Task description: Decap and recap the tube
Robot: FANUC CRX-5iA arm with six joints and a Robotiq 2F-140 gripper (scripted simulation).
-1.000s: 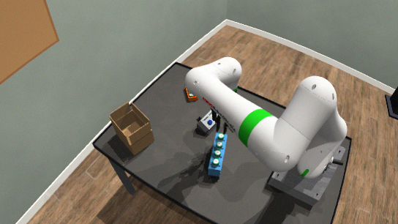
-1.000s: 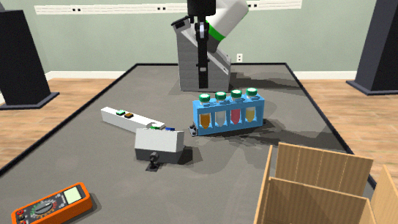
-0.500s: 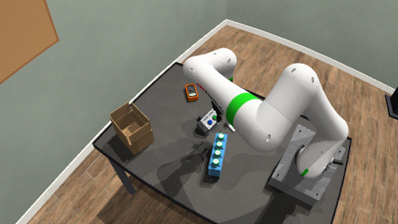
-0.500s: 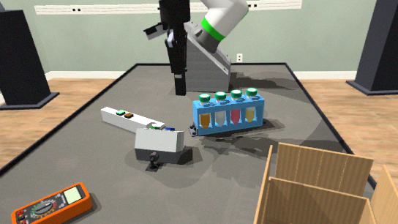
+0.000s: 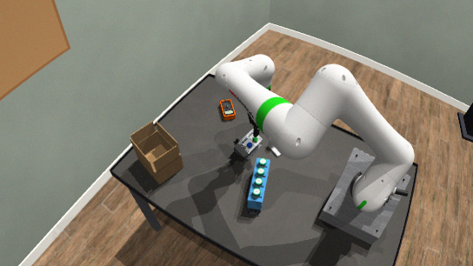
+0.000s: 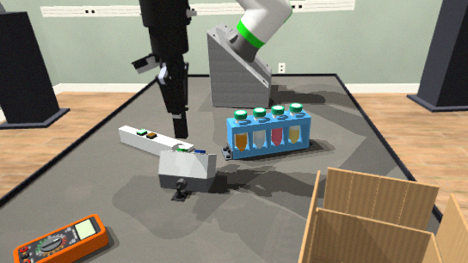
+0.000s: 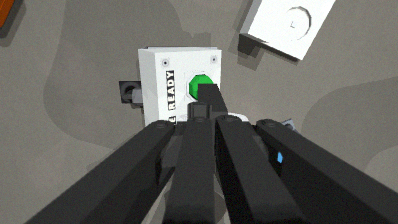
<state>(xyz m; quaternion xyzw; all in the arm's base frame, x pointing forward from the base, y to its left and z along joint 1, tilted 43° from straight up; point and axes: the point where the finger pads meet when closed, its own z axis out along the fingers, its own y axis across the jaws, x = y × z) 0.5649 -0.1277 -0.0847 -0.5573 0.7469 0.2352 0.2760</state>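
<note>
Hand (image 7: 207,97) clenched on nothing, fingertips together right over the green READY key (image 7: 197,85) on the white key box (image 6: 187,169); contact not clear from the wrist view. Blue tube rack (image 6: 268,137) stands just beside the box on the table (image 6: 301,193), all four green caps (image 6: 240,114) on their tubes (tightness can't be judged). White cap tray (image 6: 144,139) lies behind the box.
</note>
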